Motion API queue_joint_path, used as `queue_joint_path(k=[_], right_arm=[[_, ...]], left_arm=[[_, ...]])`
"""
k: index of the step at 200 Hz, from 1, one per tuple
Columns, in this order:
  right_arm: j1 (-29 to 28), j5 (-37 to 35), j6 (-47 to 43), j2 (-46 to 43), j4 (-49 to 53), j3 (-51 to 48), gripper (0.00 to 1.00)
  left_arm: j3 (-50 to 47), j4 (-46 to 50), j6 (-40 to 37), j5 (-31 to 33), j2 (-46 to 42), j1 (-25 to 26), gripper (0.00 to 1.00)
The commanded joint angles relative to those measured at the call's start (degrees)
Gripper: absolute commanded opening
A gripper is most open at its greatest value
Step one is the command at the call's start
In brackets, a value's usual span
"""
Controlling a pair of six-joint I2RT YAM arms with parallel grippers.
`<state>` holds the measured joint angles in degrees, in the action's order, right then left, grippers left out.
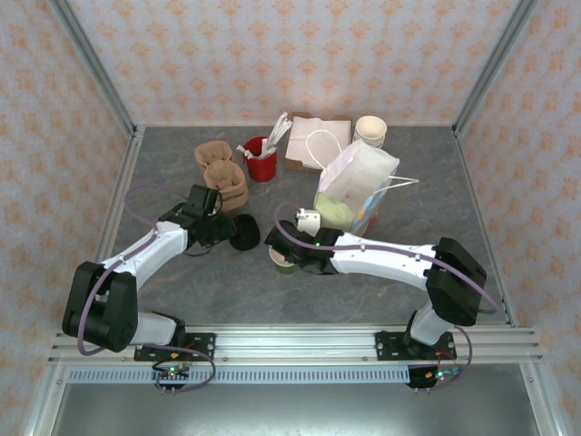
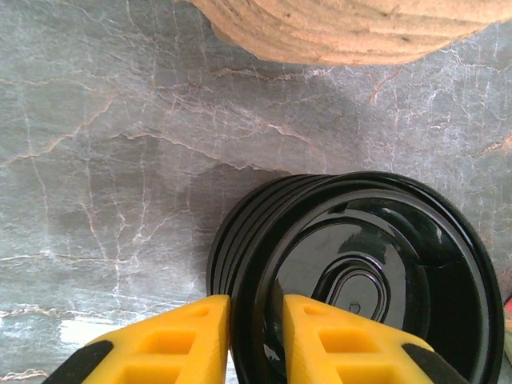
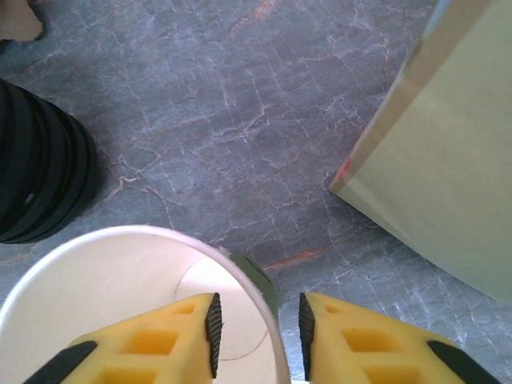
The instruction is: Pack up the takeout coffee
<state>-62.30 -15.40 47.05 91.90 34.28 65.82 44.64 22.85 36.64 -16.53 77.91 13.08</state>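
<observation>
Looking down into a booth of walls (image 1: pixel 54 118) papered pale pink with a repeating orange motif, cornered by bare metal posts (image 1: pixel 98 73). Finding a grey table (image 1: pixel 182 300) veined like marble with thin white and rust-coloured cracks, edged on the near side by a metal rail (image 1: pixel 290 341). Noting a pale green and white paper bag (image 1: pixel 356 182) standing upright right of centre. Spotting a stack of black lids (image 2: pixel 376 280) left of centre, ribbed down its side, the top lid glossy with an oval recess. Seeing the left gripper (image 2: pixel 256 320) set over that stack, yellow fingers (image 2: pixel 184 344) straddling the top lid's rim with only a narrow gap, and not being able to tell whether the pads are pressing on it. Locating the takeout coffee (image 3: pixel 120 280) upright on the table between the lid stack and the bag, near both and touching neither: a small paper cup, mouth open, clean white inside with the base seam showing and a sliver of dull green outer wall. Seeing the right gripper (image 3: pixel 258 324) spread across its rim, one finger inside and one outside, both pads looking clear of the wall.
</observation>
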Motion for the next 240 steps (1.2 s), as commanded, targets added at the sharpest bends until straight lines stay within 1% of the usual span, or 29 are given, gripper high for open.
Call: queue_joint_path(k=[1, 26, 82, 132, 168, 210, 240], right_arm=[[0.2, -1.1, -0.4, -1.7, 1.9, 2.3, 0.37], [0.2, -1.1, -1.2, -3.8, 2.4, 3.3, 0.39], [0.2, 1.3, -1.2, -7.9, -1.3, 4.0, 0.39], [0.5, 4.0, -0.6, -9.5, -3.7, 4.7, 0.39], [1.0, 7.7, 0.0, -10.4, -7.1, 5.3, 0.4], [1.0, 10.6, -0.9, -9.7, -6.9, 10.2, 0.42], [1.0, 12.1, -3.2, -9.3, -7.4, 13.1, 0.44]], left_arm=[[1.1, -0.1, 0.2, -0.1, 0.0, 0.4, 0.24], [1.7, 0.9, -0.7, 1.0, -0.7, 1.2, 0.22], [2.3, 3.0, -1.4, 1.7, -3.3, 1.3, 0.18], [2.9, 5.2, -1.1, 0.6, -7.2, 1.3, 0.16], [5.0, 9.9, -1.0, -0.7, -12.5, 1.3, 0.16], [8.7, 17.2, -0.9, -2.5, -19.5, 2.1, 0.16], [11.1, 21.5, -0.9, -3.7, -22.4, 3.0, 0.16]])
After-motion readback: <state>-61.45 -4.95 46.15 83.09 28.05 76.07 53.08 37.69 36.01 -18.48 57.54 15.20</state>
